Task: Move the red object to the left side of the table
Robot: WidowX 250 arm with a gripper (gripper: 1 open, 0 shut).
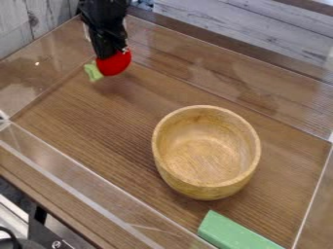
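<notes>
The red object [116,63] is a small bright-red strawberry-like toy with a light-green leafy end [93,71]. My gripper [109,51] comes down from above and is shut on the red object, holding it low over the dark wood-grain table [92,136] at the far left. The dark fingers cover the toy's top. Whether the toy touches the tabletop I cannot tell.
A wooden bowl [207,151] stands right of centre. A flat green block [240,234] lies at the front right edge. Low clear acrylic walls [46,58] border the table, one close to the left of the gripper.
</notes>
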